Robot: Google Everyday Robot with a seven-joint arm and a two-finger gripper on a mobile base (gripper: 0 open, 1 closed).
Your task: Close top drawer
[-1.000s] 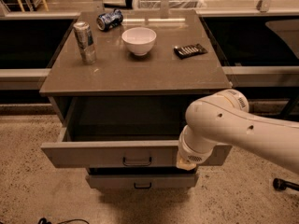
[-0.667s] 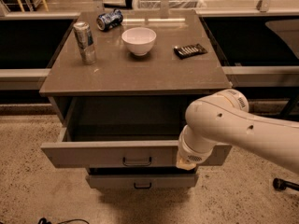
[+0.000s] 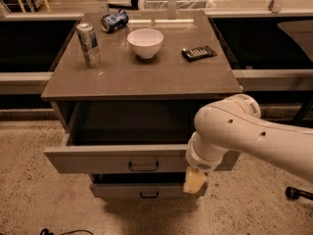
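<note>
The top drawer (image 3: 98, 158) of the grey-brown cabinet is pulled out towards me. Its wide flat front carries a small dark pull handle (image 3: 143, 166), and its deep dark box (image 3: 132, 124) looks empty. My white arm (image 3: 234, 131) comes in from the right and crosses the drawer front's right end. My gripper (image 3: 194, 181) hangs below the arm, at the lower right edge of the drawer front, its fingers plainly visible.
A lower drawer (image 3: 142, 191) with a like handle sticks out slightly. On the cabinet top (image 3: 122, 75) stand an upright can (image 3: 88, 44), a lying can (image 3: 114, 20), a white bowl (image 3: 145, 42) and a dark flat packet (image 3: 198, 53). Speckled floor surrounds the cabinet.
</note>
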